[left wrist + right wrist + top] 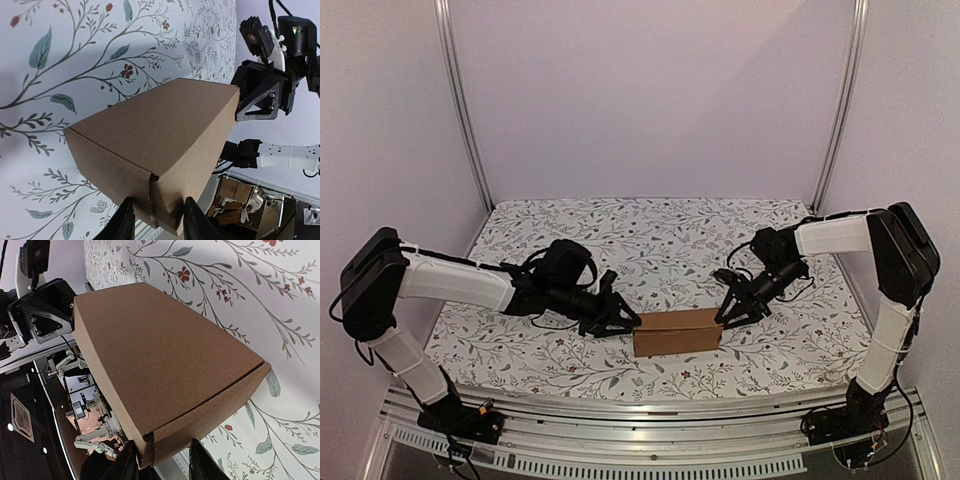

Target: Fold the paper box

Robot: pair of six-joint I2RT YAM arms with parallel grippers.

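The paper box [676, 332] lies crosswise at lower centre between my left claw [623, 324] and right claw [729, 314], each pinching an end.

Paper box [677, 332], near edge of table [650, 225]: underside hidden against table. From above, both box ends masked by left gripper [625, 322] and right gripper [730, 312].
Left wrist view: fingers [125, 220] cut off by bottom edge, box's lowest corner too.
Right wrist view: fingers [200, 462] also run off bottom edge.
Background clutter [235, 200] past table too dim and small to identify.
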